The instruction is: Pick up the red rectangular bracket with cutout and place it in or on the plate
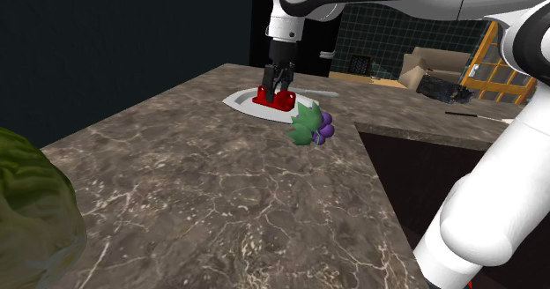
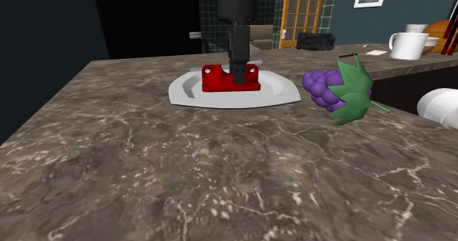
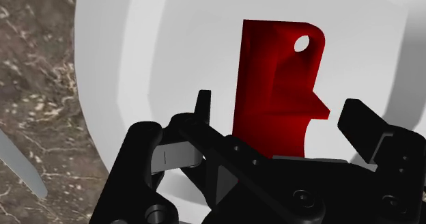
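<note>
- the black two-finger pincer [image 1: 278, 83] [image 2: 239, 74] [image 3: 278, 105] hangs straight down over the shallow white plate [image 1: 240, 101] [image 2: 282, 92] [image 3: 171, 65], fingertips low, just above the plate's floor.
- its fingers [image 3: 365, 123] stand apart, spread wide; the pincer is holding nothing.
- the red rectangular bracket with a cutout and small round holes [image 1: 273, 99] [image 2: 215, 78] [image 3: 273, 86] lies on the plate, inside the rim.
- in the wrist view the bracket sits between the two fingers, with pale plate showing on either side of it, so neither finger touches it.
- in the shoulder view the fingers straddle the bracket's middle; in the second exterior view one finger stands in front of it.
- the plate rests on a brown veined marble countertop [image 1: 176, 181] [image 2: 183, 173].
- a bunch of purple grapes with a green leaf [image 1: 315, 127] [image 2: 334, 89] lies on the countertop near the plate, apart from it.
</note>
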Tool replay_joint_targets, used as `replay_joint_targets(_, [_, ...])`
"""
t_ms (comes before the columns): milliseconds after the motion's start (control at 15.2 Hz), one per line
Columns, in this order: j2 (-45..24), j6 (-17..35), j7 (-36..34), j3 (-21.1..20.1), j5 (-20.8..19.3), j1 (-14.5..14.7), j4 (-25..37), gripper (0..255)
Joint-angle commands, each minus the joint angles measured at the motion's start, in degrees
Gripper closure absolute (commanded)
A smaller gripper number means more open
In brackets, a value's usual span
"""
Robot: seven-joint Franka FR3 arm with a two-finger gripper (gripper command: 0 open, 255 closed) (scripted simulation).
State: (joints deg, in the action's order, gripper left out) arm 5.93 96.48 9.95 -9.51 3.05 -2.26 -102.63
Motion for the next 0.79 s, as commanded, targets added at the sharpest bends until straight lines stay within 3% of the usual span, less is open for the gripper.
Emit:
replay_joint_targets(0, [0.00,0.00,0.00,0.00,0.00,0.00,0.00,0])
replay_joint_targets(264, [-1.54,-7.60,-0.25,0.08,-0.28,-0.10,9.12,0])
replay_joint_targets(726, [-1.54,-7.60,-0.25,0.08,-0.28,-0.10,9.12,0])
